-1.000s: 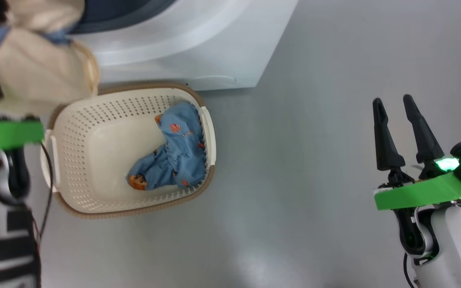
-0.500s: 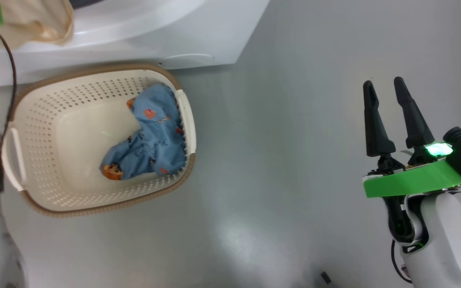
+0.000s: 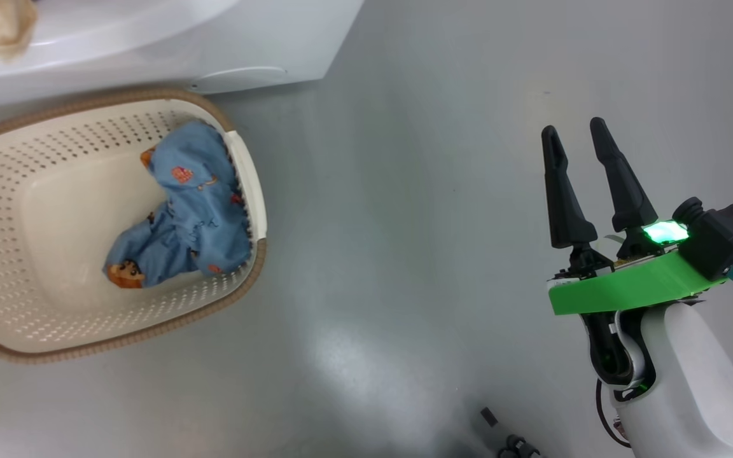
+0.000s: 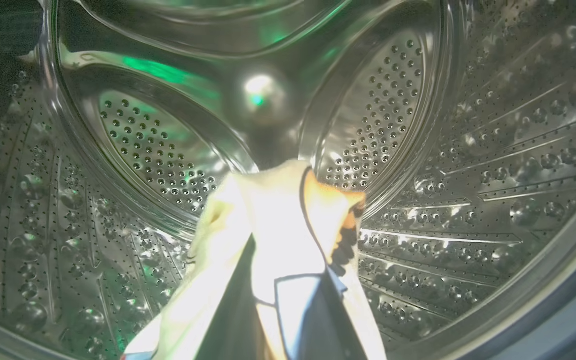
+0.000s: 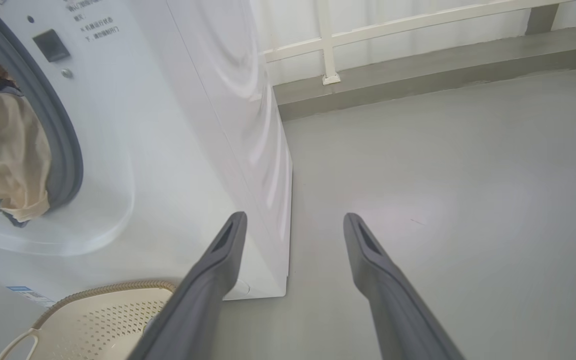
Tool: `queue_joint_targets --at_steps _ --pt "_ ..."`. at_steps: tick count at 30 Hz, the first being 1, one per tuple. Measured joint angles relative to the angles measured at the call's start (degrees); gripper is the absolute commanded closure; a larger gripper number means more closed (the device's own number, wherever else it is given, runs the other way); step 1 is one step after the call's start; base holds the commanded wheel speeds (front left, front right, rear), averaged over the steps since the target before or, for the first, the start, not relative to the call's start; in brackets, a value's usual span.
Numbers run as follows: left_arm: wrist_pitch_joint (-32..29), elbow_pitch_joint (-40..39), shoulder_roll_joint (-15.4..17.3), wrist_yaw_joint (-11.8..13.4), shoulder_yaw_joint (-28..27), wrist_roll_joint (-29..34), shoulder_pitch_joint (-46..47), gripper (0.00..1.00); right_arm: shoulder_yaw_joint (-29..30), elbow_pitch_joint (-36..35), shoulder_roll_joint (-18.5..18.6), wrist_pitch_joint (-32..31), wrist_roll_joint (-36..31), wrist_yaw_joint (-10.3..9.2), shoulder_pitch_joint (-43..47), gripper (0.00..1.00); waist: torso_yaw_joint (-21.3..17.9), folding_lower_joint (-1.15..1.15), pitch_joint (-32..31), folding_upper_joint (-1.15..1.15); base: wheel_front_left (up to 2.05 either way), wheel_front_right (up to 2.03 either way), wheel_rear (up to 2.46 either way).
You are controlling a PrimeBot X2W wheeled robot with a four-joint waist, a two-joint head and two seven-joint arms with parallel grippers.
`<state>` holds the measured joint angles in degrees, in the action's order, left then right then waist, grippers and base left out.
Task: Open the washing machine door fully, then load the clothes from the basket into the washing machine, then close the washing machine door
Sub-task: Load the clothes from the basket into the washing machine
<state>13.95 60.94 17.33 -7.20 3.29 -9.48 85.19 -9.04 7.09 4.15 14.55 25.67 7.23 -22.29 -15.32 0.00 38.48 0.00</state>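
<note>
**Carry the cream garment deep before we let go**

Our left gripper (image 4: pixel 280 260) is inside the drum (image 4: pixel 158 150), fingers pressed together on a cream garment (image 4: pixel 278 215) that drapes over them and hides the tips. Ahead of it lie the perforated back wall and the ribs, with nothing in the way. We judge the step in hand to be dropping this piece. To do it well, we should reach further in and low, then release, so the cloth falls clear of the opening.

Behind that gripper, the tail of the garment hangs out over the blue-grey rubber ring (image 5: pixel 65 145) of the washing machine (image 5: pixel 178 125). If it is left there, it could foul the door later.

Our right gripper (image 3: pixel 573 127) hangs over bare floor (image 3: pixel 404 222), fingers spread and holding nothing. Well off to its left sits the basket (image 3: pixel 16 299), close against the machine's front, with a blue garment (image 3: pixel 188 210) bunched against its nearer wall and waiting to be loaded.
</note>
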Motion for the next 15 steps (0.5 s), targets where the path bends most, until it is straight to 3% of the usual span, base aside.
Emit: queue_joint_targets --at_steps 4,11,15 --pt "0.53 -0.79 0.75 -0.09 0.81 0.08 1.91 1.00 -0.10 0.00 -0.24 0.00 0.00 0.00 -0.05 0.00 -1.00 0.00 0.86 0.00 0.00 0.00 0.00" --pt "0.76 -13.72 1.69 -0.14 -1.34 0.09 2.30 1.00 -0.30 -0.01 -0.53 0.00 0.00 0.00 -1.03 0.00 -2.05 0.00 1.95 0.00 0.00 0.00 0.00" --pt "0.76 -14.03 1.66 -0.13 -2.09 0.63 0.84 1.00 -0.45 0.03 -0.54 0.00 0.00 0.00 -1.03 0.00 -2.16 0.00 1.74 0.00 0.00 0.00 0.00"
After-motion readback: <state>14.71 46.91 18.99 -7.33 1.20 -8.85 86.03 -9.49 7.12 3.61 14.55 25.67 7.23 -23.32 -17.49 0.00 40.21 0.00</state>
